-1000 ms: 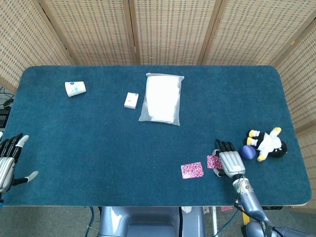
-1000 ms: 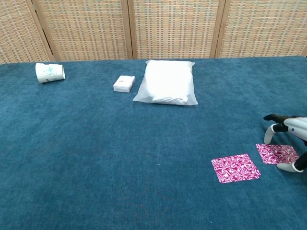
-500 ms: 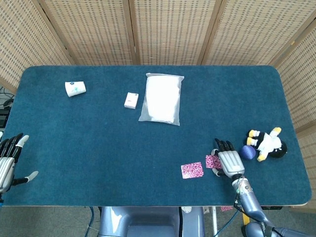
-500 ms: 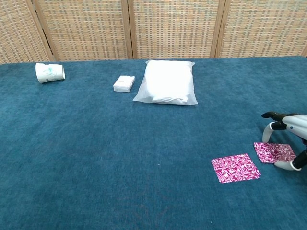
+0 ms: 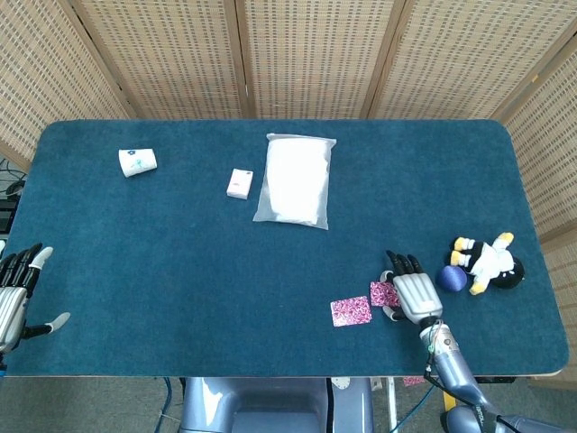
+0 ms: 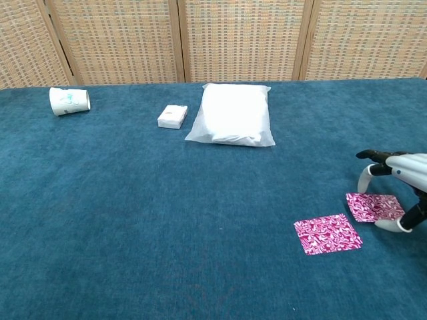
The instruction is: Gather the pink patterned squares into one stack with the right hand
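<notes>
One pink patterned square (image 5: 351, 310) (image 6: 327, 233) lies flat on the blue table near the front edge. A second pink square (image 5: 383, 293) (image 6: 372, 207) is just to its right, under my right hand (image 5: 413, 294) (image 6: 401, 171). The thumb (image 6: 395, 226) touches that square's near edge, and the fingers (image 6: 365, 179) arch over its far side, so the hand holds it. A narrow gap separates the two squares. My left hand (image 5: 14, 293) hangs off the table's front left corner, fingers apart and empty.
A white plastic bag (image 5: 295, 180) (image 6: 235, 115), a small white box (image 5: 239, 183) (image 6: 173, 117) and a tipped paper cup (image 5: 137, 162) (image 6: 69, 101) lie at the back. A plush toy (image 5: 491, 262) and a blue ball (image 5: 452, 278) lie right of my right hand.
My right hand has slid left and slightly away from me, carrying the second pink square closer to the first. The left hand has not moved.
</notes>
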Tool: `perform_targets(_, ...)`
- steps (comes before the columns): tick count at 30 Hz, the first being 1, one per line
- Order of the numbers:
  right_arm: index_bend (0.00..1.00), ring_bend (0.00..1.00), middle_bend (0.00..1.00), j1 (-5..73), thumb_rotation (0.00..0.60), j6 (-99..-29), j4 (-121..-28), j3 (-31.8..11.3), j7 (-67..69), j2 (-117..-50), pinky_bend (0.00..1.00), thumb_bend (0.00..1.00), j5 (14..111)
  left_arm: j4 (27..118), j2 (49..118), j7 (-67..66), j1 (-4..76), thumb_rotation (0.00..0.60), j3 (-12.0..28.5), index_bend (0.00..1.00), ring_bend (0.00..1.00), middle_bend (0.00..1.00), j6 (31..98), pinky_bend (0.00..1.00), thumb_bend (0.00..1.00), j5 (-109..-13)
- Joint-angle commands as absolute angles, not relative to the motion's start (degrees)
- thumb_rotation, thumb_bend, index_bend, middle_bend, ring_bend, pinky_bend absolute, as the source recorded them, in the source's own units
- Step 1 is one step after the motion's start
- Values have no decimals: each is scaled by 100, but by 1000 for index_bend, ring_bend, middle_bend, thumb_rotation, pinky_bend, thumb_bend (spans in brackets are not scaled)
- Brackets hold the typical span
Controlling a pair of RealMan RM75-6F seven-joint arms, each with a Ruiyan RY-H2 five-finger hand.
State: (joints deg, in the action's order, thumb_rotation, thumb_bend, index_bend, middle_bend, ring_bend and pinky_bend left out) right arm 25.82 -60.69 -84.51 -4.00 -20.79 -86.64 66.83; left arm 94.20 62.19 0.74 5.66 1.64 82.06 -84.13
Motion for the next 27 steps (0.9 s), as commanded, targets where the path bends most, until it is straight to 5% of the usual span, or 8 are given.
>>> perform_targets(1, 591, 0, 9, 2646, 600, -6119, -8717, -439, -2259, -8582, 0, 311, 6754, 9422, 6220, 67, 566, 600, 164, 0, 0, 0, 8205, 0, 0, -8409)
perform_targets(27, 591, 0, 9, 2780, 600, -6293, -9249, -156, -3683, -9045, 0, 311, 6550, 9414, 6208, 113, 568, 600, 158, 0, 0, 0, 8197, 0, 0, -8421)
